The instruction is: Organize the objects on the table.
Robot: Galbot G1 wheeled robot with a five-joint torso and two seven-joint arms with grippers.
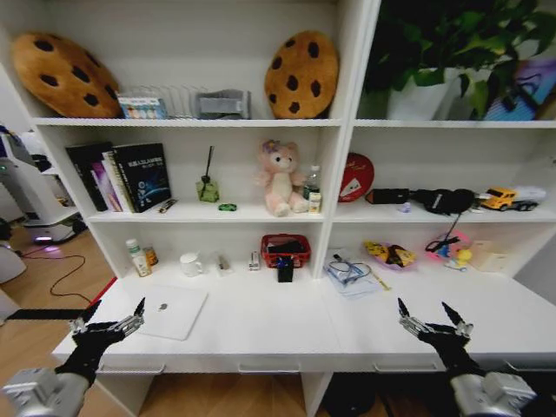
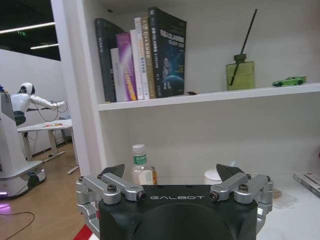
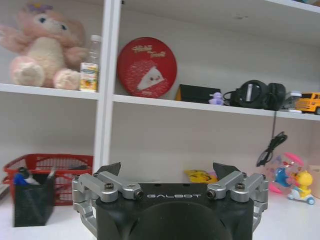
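White shelves (image 1: 217, 214) stand behind a long white table (image 1: 287, 334); the table has thin silver handles along its front edge.

Both wrist views show the word "GALBOT" in pale letters on the black gripper body; the spines of the books (image 2: 145, 55) carry writing too small to read.

A thin silver laptop (image 1: 171, 312) lies flat and shut on the table, just beside the left gripper (image 1: 110, 318) and a bit farther back; a small clear bottle (image 2: 141, 165) with a green label and a white cap stands upright by the back wall, straight ahead of that gripper; a tiny green toy car (image 2: 289, 80) sits on the shelf above, well apart from it, near a green glass jar (image 2: 240, 74) with dark sticks.

The left gripper hangs over the table's left front corner, jaws wide open, holding nothing; the right gripper (image 1: 433, 321) hangs over the table's right front edge, jaws wide open too, touching nothing. Well to the left of the right gripper and farther back sit a red basket (image 3: 47, 176) and a black pen cup (image 3: 33, 201); a pink plush bear (image 3: 42, 44) sits on the shelf above them.
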